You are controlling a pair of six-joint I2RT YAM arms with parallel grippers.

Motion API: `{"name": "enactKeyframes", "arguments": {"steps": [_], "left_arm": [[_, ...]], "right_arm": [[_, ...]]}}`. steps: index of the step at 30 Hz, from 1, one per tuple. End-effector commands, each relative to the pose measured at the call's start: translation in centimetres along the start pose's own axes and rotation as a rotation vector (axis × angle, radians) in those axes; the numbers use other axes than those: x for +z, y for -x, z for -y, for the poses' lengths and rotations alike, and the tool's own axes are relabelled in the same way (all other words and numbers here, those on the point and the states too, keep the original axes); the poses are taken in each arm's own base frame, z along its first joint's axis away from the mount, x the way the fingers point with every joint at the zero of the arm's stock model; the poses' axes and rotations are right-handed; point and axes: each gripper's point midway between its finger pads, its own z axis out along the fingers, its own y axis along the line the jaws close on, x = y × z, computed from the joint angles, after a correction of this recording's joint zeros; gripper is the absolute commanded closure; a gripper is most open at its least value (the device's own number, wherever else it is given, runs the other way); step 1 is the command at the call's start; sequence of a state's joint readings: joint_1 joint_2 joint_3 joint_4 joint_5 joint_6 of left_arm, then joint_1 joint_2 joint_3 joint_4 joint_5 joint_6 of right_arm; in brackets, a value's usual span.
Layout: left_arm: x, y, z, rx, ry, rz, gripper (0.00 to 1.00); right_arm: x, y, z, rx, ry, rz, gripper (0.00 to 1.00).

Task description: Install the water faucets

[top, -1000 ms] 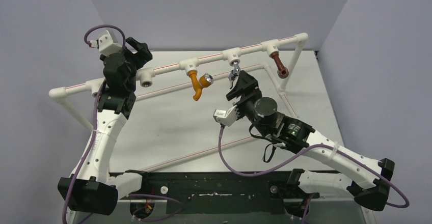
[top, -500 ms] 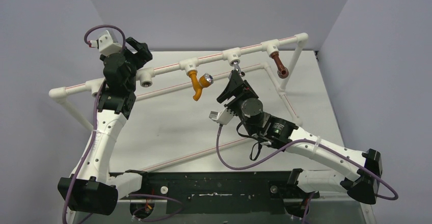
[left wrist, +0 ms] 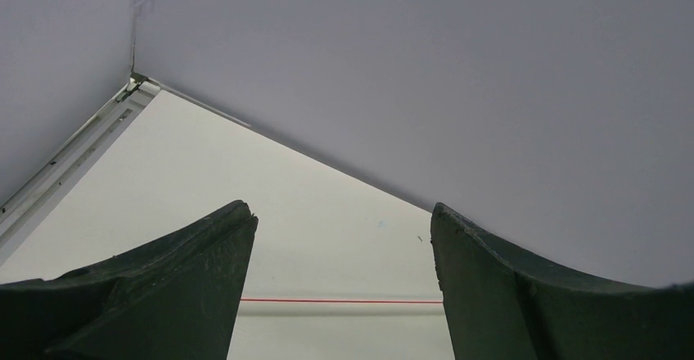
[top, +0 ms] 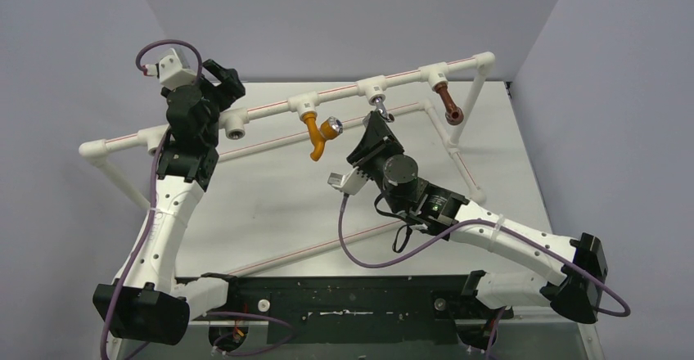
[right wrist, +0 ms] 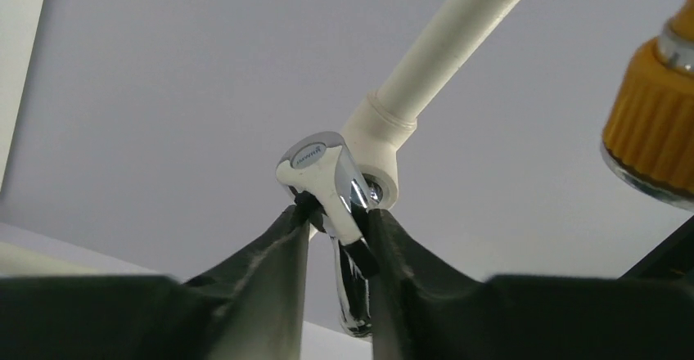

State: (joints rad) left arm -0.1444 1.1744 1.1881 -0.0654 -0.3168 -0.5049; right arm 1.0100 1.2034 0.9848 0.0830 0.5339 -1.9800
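Three water faucets hang from the raised white pipe (top: 335,92). The orange faucet (top: 317,137) is left of centre and its ribbed orange part (right wrist: 655,127) shows at the right wrist view's edge. The brown faucet (top: 448,103) is at the right. Between them the silver faucet (top: 380,114) sits at its tee fitting (right wrist: 378,143). My right gripper (top: 375,128) is shut on the silver faucet (right wrist: 327,182), its jaws (right wrist: 337,222) on either side of the lever. My left gripper (top: 223,77) stands open and empty (left wrist: 344,221) near the pipe's left part.
An empty tee fitting (top: 236,129) faces forward just right of the left gripper. The pipe frame's lower rails (top: 327,241) lie on the white table (top: 270,204). Grey walls close in the back and sides. A black rail (top: 344,307) holds the arm bases.
My right arm has swung left and forward to the silver faucet, and its jaws have gone from open to shut on it. The left arm has not moved.
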Motion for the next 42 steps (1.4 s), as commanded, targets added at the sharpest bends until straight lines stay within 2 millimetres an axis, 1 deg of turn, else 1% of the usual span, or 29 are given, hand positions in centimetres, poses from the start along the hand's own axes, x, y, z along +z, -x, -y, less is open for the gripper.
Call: {"name": "enactKeyframes", "arguments": {"steps": [1, 3, 4, 10, 12, 15, 18, 20, 22, 24, 25, 26, 31, 33, 36, 39, 42], "left_arm": [[-1.1, -10.7, -5.4, 0.127, 0.147, -0.342, 0.24], [-1.1, -10.7, -5.5, 0.127, 0.148, -0.342, 0.24], [-1.1, -10.7, -5.4, 0.127, 0.147, -0.342, 0.24], [-1.1, -10.7, -5.5, 0.126, 0.148, -0.34, 0.24], [-1.1, -10.7, -5.5, 0.126, 0.148, -0.341, 0.24], [-1.1, -10.7, -5.4, 0.127, 0.147, -0.341, 0.24], [-1.1, -10.6, -5.4, 0.127, 0.148, -0.338, 0.24], [-1.1, -10.6, -5.4, 0.127, 0.148, -0.339, 0.24], [-1.1, -10.7, -5.5, 0.128, 0.15, -0.341, 0.24], [-1.1, -10.7, -5.5, 0.13, 0.151, -0.341, 0.24], [-1.1, -10.7, -5.5, 0.129, 0.15, -0.34, 0.24], [-1.1, -10.7, -5.5, 0.13, 0.15, -0.341, 0.24], [-1.0, -10.7, -5.5, 0.131, 0.151, -0.34, 0.24], [-1.0, -10.7, -5.6, 0.13, 0.153, -0.339, 0.24], [-1.0, -10.7, -5.6, 0.131, 0.153, -0.338, 0.24], [-1.0, -10.7, -5.6, 0.133, 0.153, -0.338, 0.24], [-1.0, -10.7, -5.6, 0.133, 0.155, -0.339, 0.24]], "right_arm": [[0.1, -1.7, 1.9, 0.168, -0.058, -0.044, 0.83], [0.0, -1.9, 2.4, 0.242, -0.08, -0.034, 0.96], [0.0, -2.0, 2.6, 0.294, -0.091, -0.03, 1.0], [-0.3, -2.3, 4.2, 0.643, -0.216, 0.033, 1.0], [-0.4, -2.2, 4.2, 0.687, -0.237, 0.039, 1.0], [-0.6, -2.1, 4.0, 0.691, -0.242, 0.042, 1.0], [-1.6, -2.4, 4.7, 0.74, -0.269, 0.075, 0.99], [-3.0, -2.6, 6.1, 0.797, -0.29, 0.153, 0.93], [-4.2, -2.5, 6.9, 0.838, -0.286, 0.232, 0.81], [-5.2, -2.2, 7.0, 0.833, -0.263, 0.287, 0.66], [-5.6, -2.4, 7.1, 0.829, -0.261, 0.299, 0.59], [-6.0, -2.4, 6.9, 0.816, -0.247, 0.307, 0.51], [-7.2, -2.8, 6.2, 0.668, -0.215, 0.313, 0.34], [-7.1, -2.9, 5.6, 0.577, -0.193, 0.296, 0.3], [-6.4, -2.7, 4.6, 0.482, -0.136, 0.262, 0.27], [-5.6, -2.2, 4.0, 0.419, -0.11, 0.241, 0.26], [-4.7, -1.8, 3.9, 0.386, -0.115, 0.223, 0.26]]}}
